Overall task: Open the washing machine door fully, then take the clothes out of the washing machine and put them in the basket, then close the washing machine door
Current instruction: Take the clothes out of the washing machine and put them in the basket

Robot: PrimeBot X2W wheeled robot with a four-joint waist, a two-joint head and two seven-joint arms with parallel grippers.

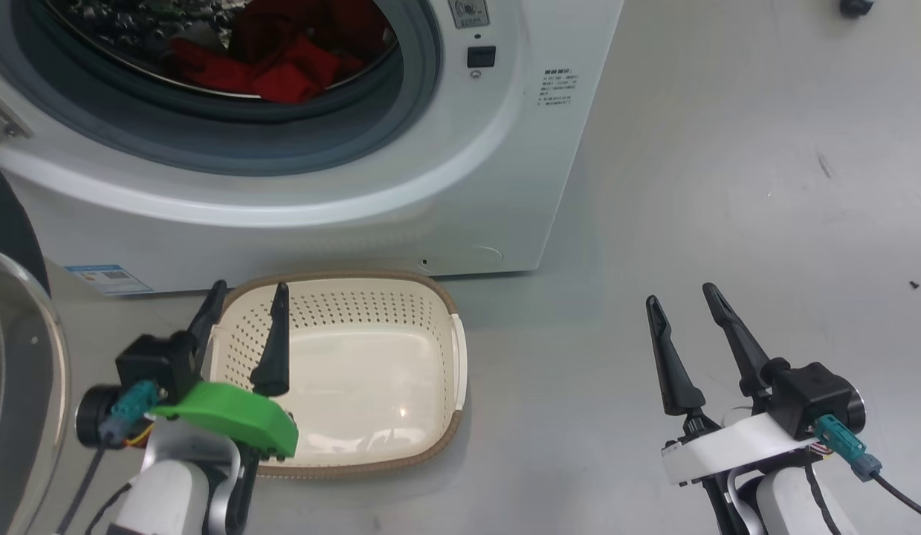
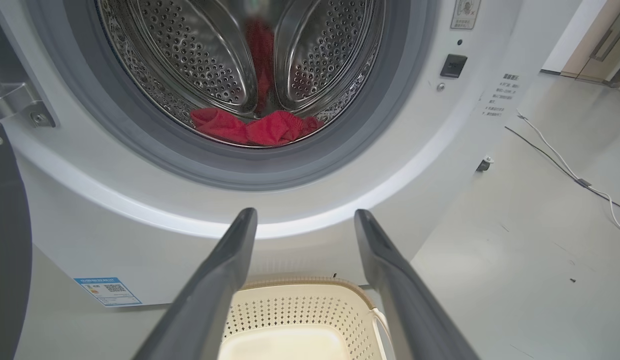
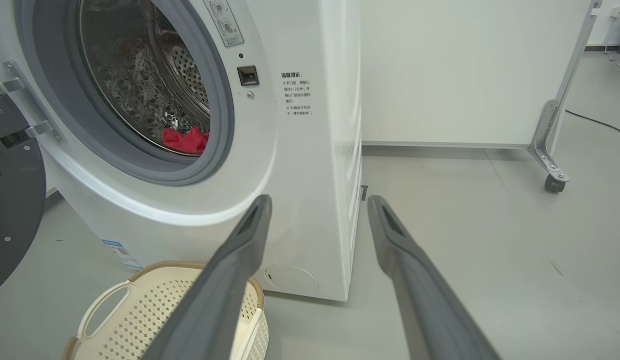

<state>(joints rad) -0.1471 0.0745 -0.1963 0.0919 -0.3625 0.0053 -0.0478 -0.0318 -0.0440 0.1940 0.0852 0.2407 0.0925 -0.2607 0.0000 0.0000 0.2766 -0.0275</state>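
While the clothes (image 1: 282, 70) remain low in the steel drum (image 2: 189, 60), at the upper left of the head view, only the first step of the task looks done. They are one crumpled, bright red heap of soft fabric, bunched against the front lip just behind the grey seal (image 2: 239, 170). No white patches can be made out from here. Around them stands the white washing machine (image 1: 356, 223). The washing machine door (image 1: 10, 223) is swung wide at the left edge, black rim and bulging glass clear of the opening. On the floor (image 1: 728, 186) just before the machine, lower centre, sits the cream basket (image 1: 449, 312), with nothing in it. The left gripper (image 1: 250, 286) hovers over the basket's left end, fingers spread apart and holding nothing. The right gripper (image 1: 681, 293), at the lower right, is likewise spread and bare. Lifting the garment out, dropping it in the basket and shutting the door are all left to do.
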